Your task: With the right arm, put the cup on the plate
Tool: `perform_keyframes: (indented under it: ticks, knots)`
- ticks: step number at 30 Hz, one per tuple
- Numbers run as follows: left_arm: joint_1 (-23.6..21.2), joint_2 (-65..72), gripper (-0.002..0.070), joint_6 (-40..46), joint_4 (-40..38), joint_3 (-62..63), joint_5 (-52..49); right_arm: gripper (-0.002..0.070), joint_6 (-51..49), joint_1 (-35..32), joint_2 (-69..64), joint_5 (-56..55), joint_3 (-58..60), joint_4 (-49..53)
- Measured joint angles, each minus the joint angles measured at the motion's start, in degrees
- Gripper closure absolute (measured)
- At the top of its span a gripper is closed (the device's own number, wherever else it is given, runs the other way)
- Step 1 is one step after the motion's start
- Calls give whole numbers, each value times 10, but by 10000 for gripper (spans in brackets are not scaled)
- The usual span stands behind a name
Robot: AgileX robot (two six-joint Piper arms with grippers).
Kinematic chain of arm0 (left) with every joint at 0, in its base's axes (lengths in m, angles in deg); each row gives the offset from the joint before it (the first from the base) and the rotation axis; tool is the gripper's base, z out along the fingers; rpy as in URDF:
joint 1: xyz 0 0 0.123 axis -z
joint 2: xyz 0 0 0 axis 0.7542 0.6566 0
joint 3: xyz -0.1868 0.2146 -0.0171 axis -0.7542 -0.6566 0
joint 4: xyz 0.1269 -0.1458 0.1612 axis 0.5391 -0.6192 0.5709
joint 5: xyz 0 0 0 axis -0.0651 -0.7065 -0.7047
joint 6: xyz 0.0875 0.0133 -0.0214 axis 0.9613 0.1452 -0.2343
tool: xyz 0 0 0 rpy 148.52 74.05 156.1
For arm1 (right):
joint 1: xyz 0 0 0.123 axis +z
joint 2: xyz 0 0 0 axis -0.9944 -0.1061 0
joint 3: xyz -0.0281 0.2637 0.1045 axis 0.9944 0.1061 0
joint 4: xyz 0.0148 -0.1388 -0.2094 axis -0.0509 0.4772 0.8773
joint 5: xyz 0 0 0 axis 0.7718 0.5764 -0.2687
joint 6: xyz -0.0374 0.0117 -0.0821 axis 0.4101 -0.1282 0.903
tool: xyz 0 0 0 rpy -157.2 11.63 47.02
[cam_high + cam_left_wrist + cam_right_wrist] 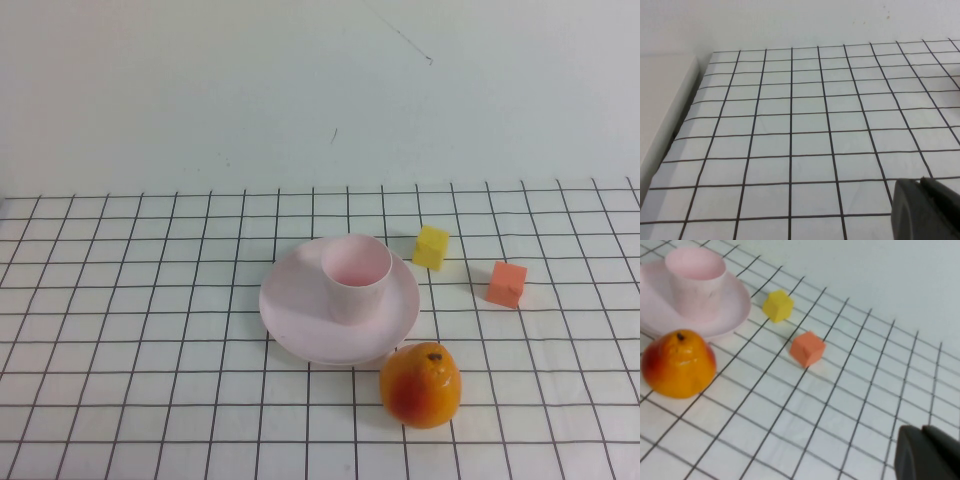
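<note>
The pale pink cup (356, 275) stands upright on the round pale pink plate (300, 310), toward its far right part. Both also show in the right wrist view, the cup (695, 280) on the plate (735, 310). My right gripper (921, 429) is shut and empty, held well away from the cup, above the grid cloth. My left gripper (920, 181) is shut and empty over bare grid cloth. Neither arm shows in the high view.
An orange fruit (421, 385) lies just in front of the plate's right edge. A yellow cube (431, 247) and an orange cube (507, 283) sit to the plate's right. A white ledge (660, 110) borders the cloth beside the left gripper.
</note>
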Motion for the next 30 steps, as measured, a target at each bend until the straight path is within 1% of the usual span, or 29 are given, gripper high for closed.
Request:
perform_keyframes:
  ticks: [4, 12, 20, 24, 26, 30]
  knots:
    - [0, 0, 678, 0, 0, 0, 0, 678, -10, 0, 4, -71, 94, -1]
    - [0, 0, 678, 0, 0, 0, 0, 678, -12, 0, 4, -94, 200, -1]
    - [0, 0, 678, 0, 0, 0, 0, 678, -12, 0, 7, -114, 219, 6]
    - [0, 0, 678, 0, 0, 0, 0, 678, -12, 0, 45, -111, 220, 8]
    - [0, 0, 678, 0, 0, 0, 0, 678, -12, -18, 71, -108, 220, 8]
    - [0, 0, 678, 0, 0, 0, 0, 678, -24, -102, 131, -104, 221, 3]
